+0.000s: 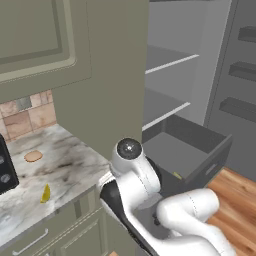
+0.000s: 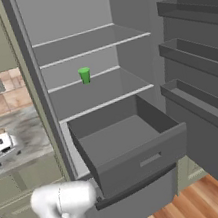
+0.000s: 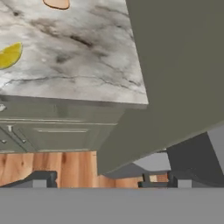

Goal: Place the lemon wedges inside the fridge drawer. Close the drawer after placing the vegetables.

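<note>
Two lemon wedges show at this moment. One lemon wedge (image 1: 45, 193) (image 3: 9, 55) lies on the marbled countertop (image 1: 70, 165) (image 3: 78, 57), ahead of the gripper (image 3: 109, 180) and toward its left finger side; the other wedge (image 1: 177, 175) shows as a small yellow sliver inside the fridge drawer (image 1: 192, 150) (image 2: 133, 147), against its front wall. Olive-green cabinet drawers (image 3: 57, 131) run beneath the countertop, above a wooden floor (image 1: 235, 200) (image 3: 57, 166). Tiled backsplash (image 1: 27, 117) lines the wall behind the counter. A flat tan disc (image 1: 33, 156) (image 3: 57, 3) rests on the counter beyond the wedge, well apart from it. A tall olive side panel (image 1: 107, 75) (image 3: 179, 70) stands between the counter and the fridge interior. A green cup (image 2: 85, 75) sits on a fridge shelf (image 2: 97, 90) above the drawer. The dark grey drawer is pulled out, its handle (image 2: 150, 159) facing the room. The gripper's fingertips (image 3: 41, 179) stand wide apart, grasping nothing, hanging off the counter's front edge over the floor.
</note>
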